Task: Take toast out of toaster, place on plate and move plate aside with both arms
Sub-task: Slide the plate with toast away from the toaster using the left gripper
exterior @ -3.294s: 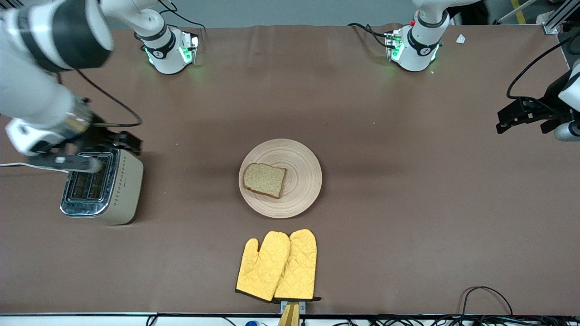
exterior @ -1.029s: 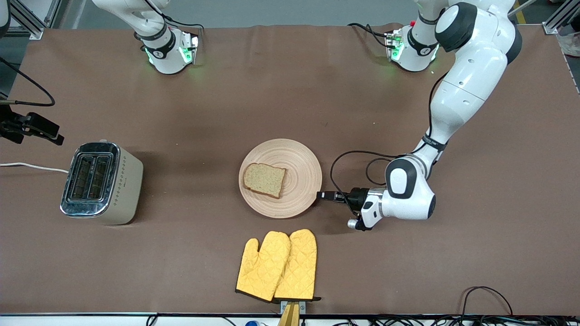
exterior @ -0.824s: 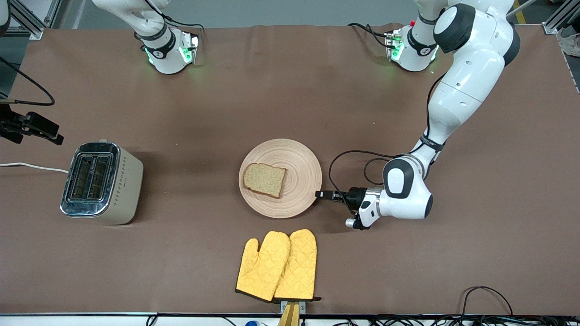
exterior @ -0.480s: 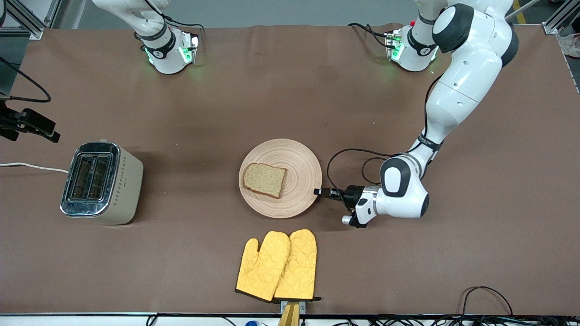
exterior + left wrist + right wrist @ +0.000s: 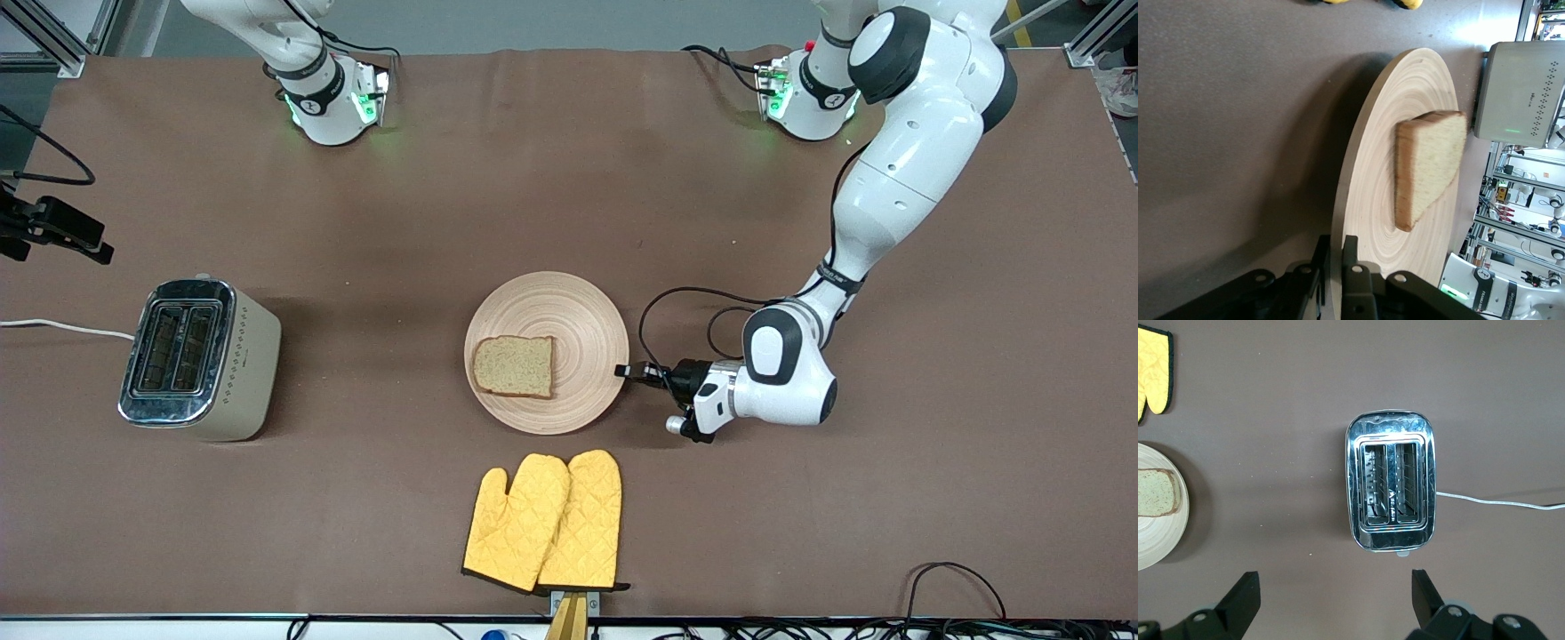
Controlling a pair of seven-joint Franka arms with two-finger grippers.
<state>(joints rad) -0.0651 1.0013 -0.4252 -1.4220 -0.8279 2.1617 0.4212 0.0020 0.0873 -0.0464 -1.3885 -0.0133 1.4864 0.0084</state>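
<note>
L gripper (image 5: pixel 625 371) clamped on plate (image 5: pixel 582 311) rim at 3 o'clock; toast (image 5: pixel 513 366) on plate, centre of table. R gripper (image 5: pixel 1335 597) open high up, clear of toaster (image 5: pixel 199 360), still moving slowly away. Advise: drag level, slow, or toast slides.

Both arms are glossy white shells broken by black joint bands. The left arm (image 5: pixel 898 169) has a thin black cable looping beside its wrist and a small black gripper (image 5: pixel 625 371) with silver screws showing on its fingers (image 5: pixel 1350 280). Each base glows green at its side. The right gripper (image 5: pixel 1335 600) has plain matte black fingers, with a black cable looping off above it.
</note>
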